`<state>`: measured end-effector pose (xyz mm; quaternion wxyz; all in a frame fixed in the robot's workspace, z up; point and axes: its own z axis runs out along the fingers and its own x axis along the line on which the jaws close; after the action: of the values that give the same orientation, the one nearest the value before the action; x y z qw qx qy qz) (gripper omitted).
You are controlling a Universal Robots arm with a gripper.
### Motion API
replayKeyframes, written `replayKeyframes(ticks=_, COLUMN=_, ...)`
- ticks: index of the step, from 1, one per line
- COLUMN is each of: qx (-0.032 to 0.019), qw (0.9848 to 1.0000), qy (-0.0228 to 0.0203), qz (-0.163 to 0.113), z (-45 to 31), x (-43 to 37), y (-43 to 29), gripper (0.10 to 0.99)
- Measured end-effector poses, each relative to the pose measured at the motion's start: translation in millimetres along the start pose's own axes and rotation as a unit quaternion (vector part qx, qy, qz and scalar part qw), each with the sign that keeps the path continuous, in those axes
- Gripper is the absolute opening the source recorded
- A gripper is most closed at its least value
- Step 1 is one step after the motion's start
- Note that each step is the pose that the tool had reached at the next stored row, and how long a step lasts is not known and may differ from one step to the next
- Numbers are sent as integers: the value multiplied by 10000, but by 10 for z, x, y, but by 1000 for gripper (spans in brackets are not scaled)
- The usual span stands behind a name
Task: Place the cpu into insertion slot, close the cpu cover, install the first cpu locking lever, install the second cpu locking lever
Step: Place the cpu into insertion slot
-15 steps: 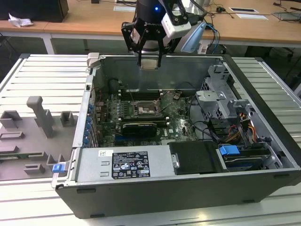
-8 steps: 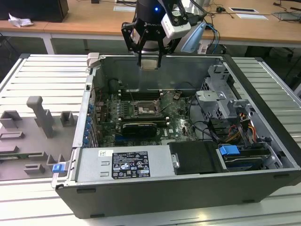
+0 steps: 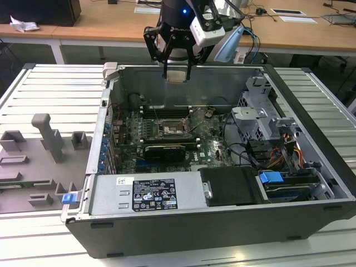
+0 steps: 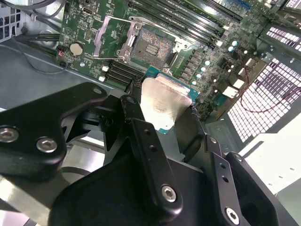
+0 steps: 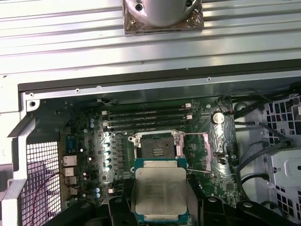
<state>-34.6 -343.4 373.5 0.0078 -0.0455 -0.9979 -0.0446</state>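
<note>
Over an open computer case (image 3: 222, 228), the arm's jaws are clamped on opposite edges of the cpu (image 5: 160, 190), whose metal top faces both wrist views. The bare insertion slot (image 5: 157, 146) lies well below the jaws. Its cpu cover (image 4: 109, 40) appears swung open beside it, though glare makes that hard to confirm. Coming down tilted or rotated could seat the chip askew and bend the slot's contacts. A slipping grip would drop the chip onto the motherboard (image 3: 211, 142) beneath the jaws.
</note>
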Motion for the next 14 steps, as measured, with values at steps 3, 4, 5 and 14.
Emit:
replayKeyframes(ticks=3, qx=-1, qw=10000, qy=-4, qz=47, z=2, x=0, y=0, gripper=525)
replayKeyframes(ticks=4, qx=-1, qw=10000, qy=-5, qz=59, z=2, x=0, y=0, gripper=525)
replayKeyframes(ticks=5, qx=-2, qw=10000, qy=-6, qz=70, z=2, x=0, y=0, gripper=525)
replayKeyframes(ticks=14, qx=-7, qw=9994, qy=-31, qz=349, z=6, x=0, y=0, gripper=525)
